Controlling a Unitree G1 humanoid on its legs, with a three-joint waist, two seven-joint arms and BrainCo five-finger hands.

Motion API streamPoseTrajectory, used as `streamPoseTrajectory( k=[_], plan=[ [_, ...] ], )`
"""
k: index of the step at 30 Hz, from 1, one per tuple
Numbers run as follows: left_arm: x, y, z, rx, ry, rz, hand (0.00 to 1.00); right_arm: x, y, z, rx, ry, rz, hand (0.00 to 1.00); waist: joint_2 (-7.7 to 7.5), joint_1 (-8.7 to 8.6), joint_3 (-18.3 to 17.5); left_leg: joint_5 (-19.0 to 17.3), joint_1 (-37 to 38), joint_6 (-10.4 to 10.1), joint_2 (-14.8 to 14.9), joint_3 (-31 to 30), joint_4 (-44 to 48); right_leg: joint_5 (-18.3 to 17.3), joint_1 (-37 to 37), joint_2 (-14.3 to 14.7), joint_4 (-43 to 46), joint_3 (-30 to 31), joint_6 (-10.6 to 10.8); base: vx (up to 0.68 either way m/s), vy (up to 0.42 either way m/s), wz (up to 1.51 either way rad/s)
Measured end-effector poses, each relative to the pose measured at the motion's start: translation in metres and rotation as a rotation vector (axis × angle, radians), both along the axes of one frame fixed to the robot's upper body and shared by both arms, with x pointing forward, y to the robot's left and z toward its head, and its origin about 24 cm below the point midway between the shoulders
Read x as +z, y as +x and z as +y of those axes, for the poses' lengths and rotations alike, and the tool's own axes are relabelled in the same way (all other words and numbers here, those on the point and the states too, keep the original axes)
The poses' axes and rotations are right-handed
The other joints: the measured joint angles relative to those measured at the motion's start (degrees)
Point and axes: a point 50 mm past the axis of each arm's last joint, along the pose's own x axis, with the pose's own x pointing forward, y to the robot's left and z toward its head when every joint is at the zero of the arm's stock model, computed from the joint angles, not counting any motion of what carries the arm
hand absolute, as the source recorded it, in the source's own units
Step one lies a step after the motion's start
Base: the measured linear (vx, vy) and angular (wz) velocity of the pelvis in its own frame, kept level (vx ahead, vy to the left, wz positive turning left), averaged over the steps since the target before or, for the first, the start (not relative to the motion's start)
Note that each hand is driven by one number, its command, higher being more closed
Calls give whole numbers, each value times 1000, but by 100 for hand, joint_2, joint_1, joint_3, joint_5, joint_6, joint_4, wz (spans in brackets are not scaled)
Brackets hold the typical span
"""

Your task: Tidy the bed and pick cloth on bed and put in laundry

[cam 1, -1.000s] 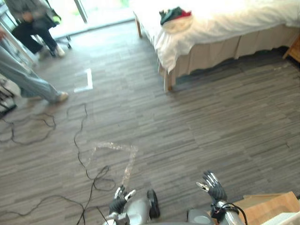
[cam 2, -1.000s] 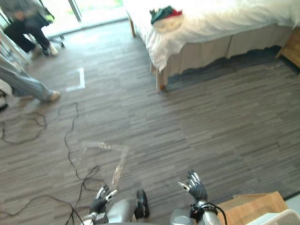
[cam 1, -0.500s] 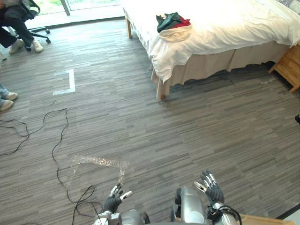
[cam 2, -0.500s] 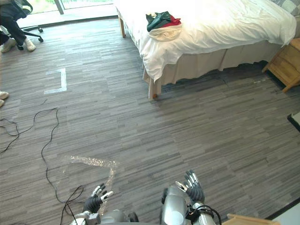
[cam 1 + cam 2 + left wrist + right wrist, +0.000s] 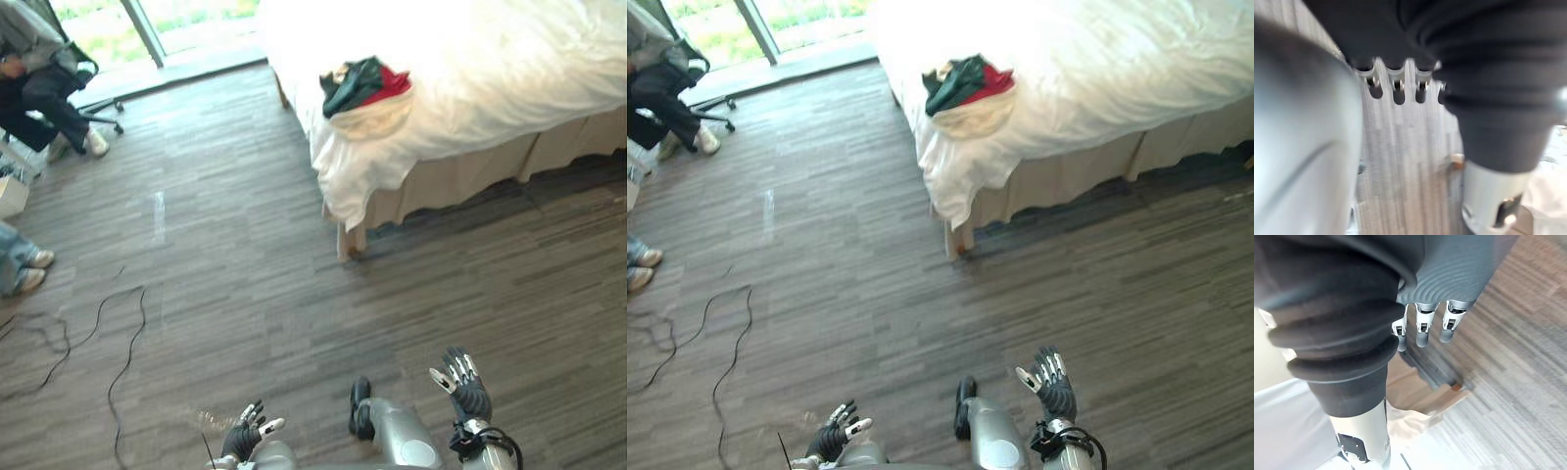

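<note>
View is shifting and the bed (image 5: 509, 69) is looming larger, so the robot is likely closing in on the pile of clothes (image 5: 364, 90) lying at the bed's near corner, while the left robot hand (image 5: 245, 441) and right robot hand (image 5: 462, 384) are hanging wide and empty.

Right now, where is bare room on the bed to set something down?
The white sheet is bare from the clothes pile rightward, across the bed. The bed's corner, above the wooden leg, is crowded by that pile.
</note>
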Motion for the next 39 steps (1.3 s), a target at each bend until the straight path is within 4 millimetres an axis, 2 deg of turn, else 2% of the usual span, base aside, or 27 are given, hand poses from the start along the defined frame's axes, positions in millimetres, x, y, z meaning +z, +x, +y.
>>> streamPoseTrajectory(
  k=[1,4,6,7,8,9,10,11,12,13,14,15,16,17,18,19,20,22,24,25,28,29,30,34,36,38,39],
  plan=[
    [0,-1,-1,21,-13,-3,0,3,6,-1,14,-5,-19,0,-7,-2,0,7,-127,-34,-275,98,-1186,-51,198,5,-162,57,27,364,-72,-37],
    [1,-4,-4,64,-29,-16,0,5,10,-3,19,-13,-27,0,23,14,-11,141,-160,-167,-688,464,-3364,-172,727,212,-446,194,182,416,-25,-25],
    [3,-5,-7,66,-39,-27,0,7,11,-4,12,-18,-34,0,34,74,-37,120,-204,-87,-702,783,-3619,-517,1047,447,-471,350,230,450,62,-39],
    [3,-4,-7,65,-39,-27,0,7,12,-5,8,-20,-33,0,16,95,-69,110,-246,130,-705,837,-3531,-741,1033,471,-315,361,192,536,115,-27],
    [4,-3,-2,55,-18,-31,0,5,9,-5,-13,-19,-13,0,-167,111,-171,61,-322,762,-903,901,-3129,-1360,890,350,323,275,389,377,84,4],
    [4,-2,2,47,-2,-30,0,3,6,-6,-23,-20,0,0,-260,60,-223,46,-253,787,-1014,956,-3128,-1538,873,256,687,165,574,612,106,14],
    [3,-1,2,44,8,-21,0,4,7,-11,-19,-46,3,0,-152,38,-278,280,15,1073,-1080,941,-3562,-1603,456,174,1824,-106,732,447,56,14],
    [0,-1,1,50,11,-2,0,3,10,-10,-13,-58,14,0,-247,23,-235,502,229,1220,-1149,881,-3784,-1549,-144,-160,3171,-325,826,544,62,23],
    [0,0,4,52,25,5,0,4,12,-9,-6,-93,19,0,-268,-45,-197,506,564,1129,-1192,746,-4020,-1776,-536,-489,3924,-530,571,519,44,42],
    [-1,2,2,50,25,8,0,2,9,-8,-4,-141,45,0,-215,-55,-164,524,914,948,-1125,557,-4144,-1903,-664,-663,3789,-537,555,517,20,62],
    [0,5,1,50,22,3,0,2,7,-8,-6,-165,57,0,-160,-81,-135,510,1053,920,-1065,366,-4179,-1922,-697,-677,3525,-488,602,602,-110,86],
    [1,11,-3,45,7,-10,0,4,4,-8,-16,-211,64,0,-31,-159,-101,468,1227,734,-863,-20,-4215,-1838,-820,-649,2811,-190,733,573,-206,121],
    [2,16,-3,43,3,-22,0,12,6,-7,-41,-231,32,0,0,-214,-109,436,1278,546,-775,-392,-4266,-1579,-988,-618,2084,318,1042,566,-242,137],
    [3,17,-1,39,8,-25,0,17,6,-7,-59,-247,12,0,-47,-268,-117,426,1287,435,-803,-574,-4284,-1279,-1050,-666,1640,670,1163,468,-247,157],
    [5,17,7,29,31,-29,0,26,3,-5,-102,-282,-25,0,-407,-301,-169,345,1334,200,-1007,-891,-4278,-269,-1019,-911,839,1288,1311,433,-326,145],
    [1,13,9,36,38,2,0,34,7,-4,-134,-322,-53,0,-501,-296,-85,188,1380,-2,-976,-1206,-4123,193,-992,-1014,1111,1200,1193,394,-343,124],
    [-1,8,6,36,27,22,0,37,11,-5,-148,-348,-65,0,-407,-299,-121,179,1335,-17,-864,-1279,-4076,177,-940,-926,1074,1123,1181,323,-334,71],
    [-6,-7,-6,66,-21,57,0,65,30,-21,-205,-457,-171,0,-88,-154,-226,178,1305,-26,-565,-1430,-4146,135,-678,-641,641,857,1014,264,-239,32],
    [-8,-14,-10,77,-36,76,0,86,48,-30,-253,-509,-254,0,14,-120,-267,223,1400,-90,-473,-1537,-4312,97,-547,-543,544,717,939,161,-150,31],
    [-9,-18,-10,79,-39,83,0,100,59,-36,-296,-533,-301,0,44,-41,-281,288,1465,-190,-448,-1538,-4378,81,-477,-525,517,666,913,107,-101,26],
    [-9,-20,-10,83,-42,91,0,126,79,-45,-345,-630,-381,0,75,-27,-312,349,1447,-283,-447,-1525,-4462,87,-335,-586,374,432,903,18,-18,45],
    [-9,-20,-9,83,-46,89,0,142,93,-47,-342,-696,-415,0,83,-10,-335,443,1412,-280,-496,-1531,-4587,94,-294,-660,297,282,912,-50,45,51],
    [-10,-21,-9,78,-48,93,0,149,101,-47,-337,-724,-429,0,59,5,-343,490,1388,-254,-528,-1530,-4627,122,-279,-702,241,232,937,-81,40,53],
    [-11,-23,-7,29,-59,94,0,207,157,-44,-264,-875,-522,0,28,244,-347,733,1169,-125,-751,-1722,-4809,312,-223,-908,-66,-131,1090,-91,48,43],
    [-11,-23,-7,6,-60,92,0,222,179,-47,-217,-932,-483,0,32,297,-339,817,1103,2,-836,-1776,-4935,323,-215,-1080,-74,-334,1108,-97,64,71],
    [-10,-20,-6,-2,-63,77,0,241,198,-49,-189,-971,-465,0,94,304,-251,885,929,134,-828,-1594,-4939,327,-246,-1190,-21,-559,1123,-96,51,74],
    [-8,-13,-7,-11,-67,59,0,260,210,-50,-183,-1001,-471,0,152,303,-103,964,789,216,-831,-1489,-4935,321,-375,-1313,113,-655,1132,-113,51,62]
  ],
)
